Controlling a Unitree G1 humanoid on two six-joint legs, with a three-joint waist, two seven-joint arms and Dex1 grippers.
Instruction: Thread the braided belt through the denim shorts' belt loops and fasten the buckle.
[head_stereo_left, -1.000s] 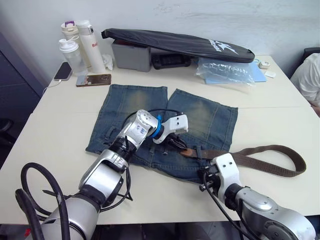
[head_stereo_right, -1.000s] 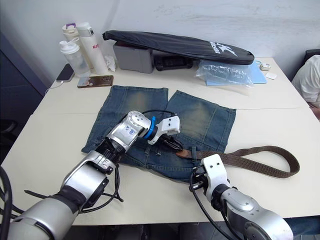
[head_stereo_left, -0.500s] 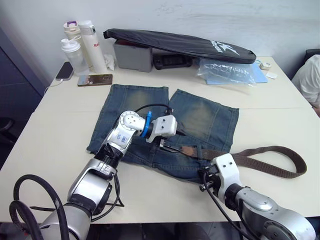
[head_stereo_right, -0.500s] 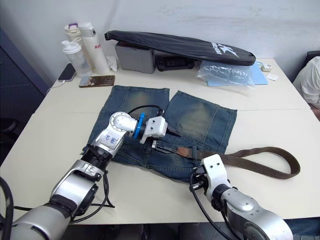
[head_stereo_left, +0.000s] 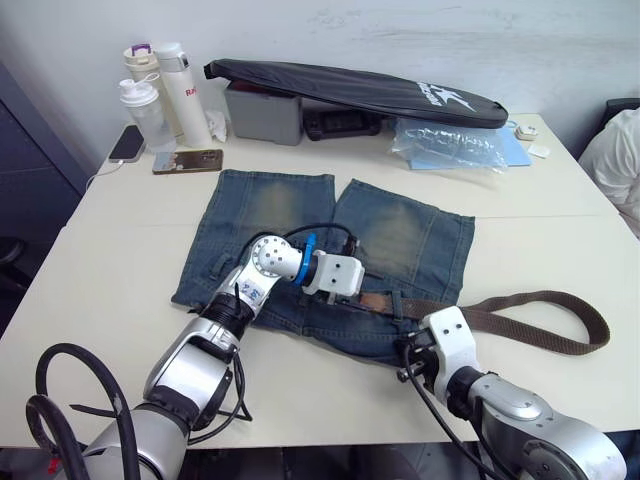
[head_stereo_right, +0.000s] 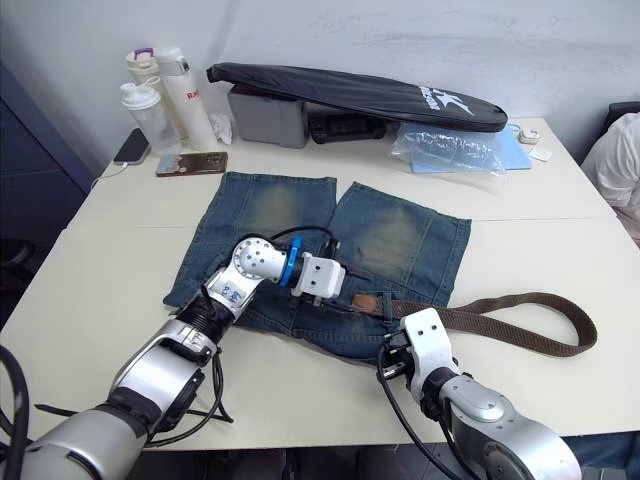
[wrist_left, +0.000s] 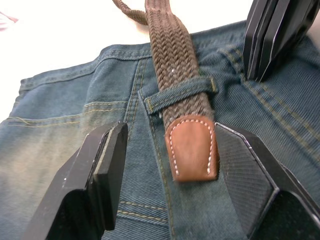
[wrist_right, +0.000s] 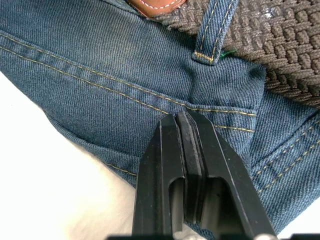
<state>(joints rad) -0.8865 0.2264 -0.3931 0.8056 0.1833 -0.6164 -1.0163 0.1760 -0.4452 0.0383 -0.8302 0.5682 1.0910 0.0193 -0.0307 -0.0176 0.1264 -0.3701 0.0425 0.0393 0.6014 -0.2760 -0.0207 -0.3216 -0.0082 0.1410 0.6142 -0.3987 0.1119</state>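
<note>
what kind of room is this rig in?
Probably an office or lab workroom, not a home: a plain pale table against a white wall, with water bottles, a phone on a charging cable and a grey box at the back.

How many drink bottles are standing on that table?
3, clustered at the table's far left corner: a clear bottle, a beige one with a purple cap, and a tall white one.

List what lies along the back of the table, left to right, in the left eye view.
phone → bottles → brown wallet-like case → grey box → long black bag → clear plastic bag → small white items at the table corner.
</note>
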